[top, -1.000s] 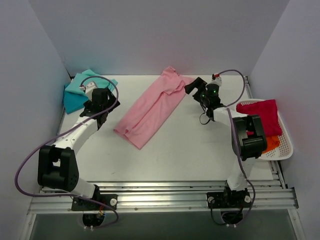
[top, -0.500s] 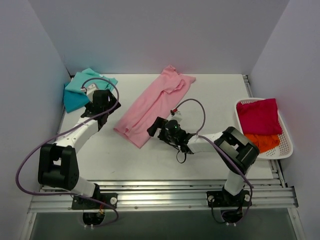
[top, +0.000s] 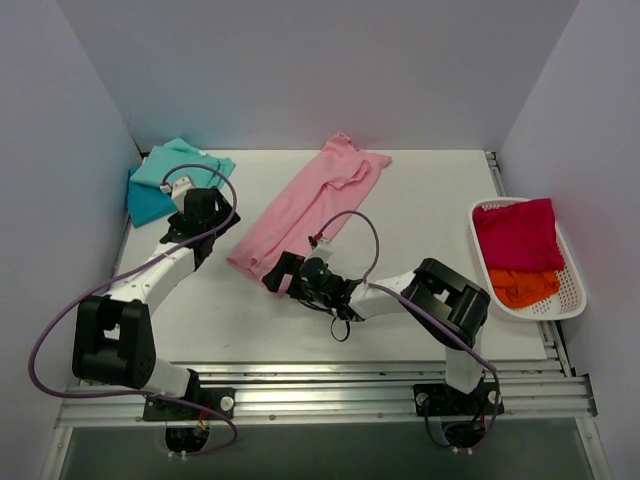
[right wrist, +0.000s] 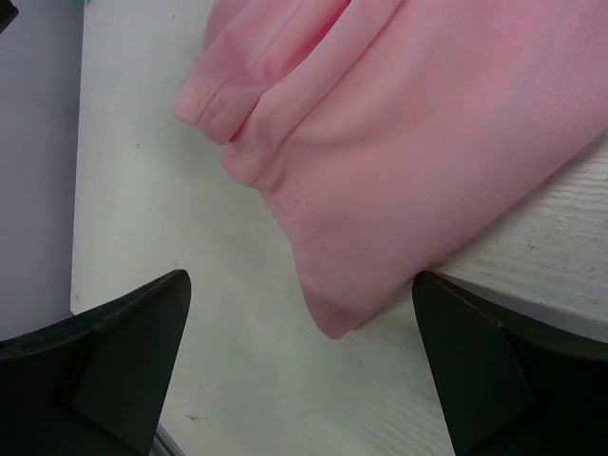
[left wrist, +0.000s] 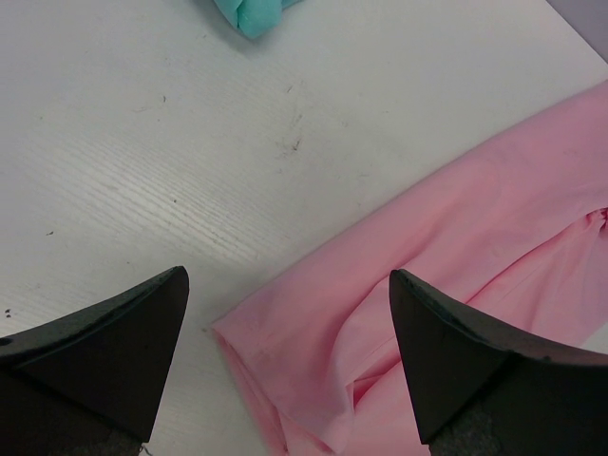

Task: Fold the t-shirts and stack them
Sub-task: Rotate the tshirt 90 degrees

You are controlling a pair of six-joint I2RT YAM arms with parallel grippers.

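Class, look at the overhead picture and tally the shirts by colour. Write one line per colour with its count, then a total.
pink shirt: 1
mint green shirt: 1
teal blue shirt: 1
red shirt: 1
orange shirt: 1
Total: 5 shirts

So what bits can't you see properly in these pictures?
- Top view: the orange t-shirt is mostly buried under the red t-shirt in the basket.
- Left wrist view: only a corner of the mint t-shirt shows; the top edge cuts it off.
- Right wrist view: only the pink t-shirt's near corner fits in the frame.
- Top view: the teal t-shirt lies partly under the mint one.
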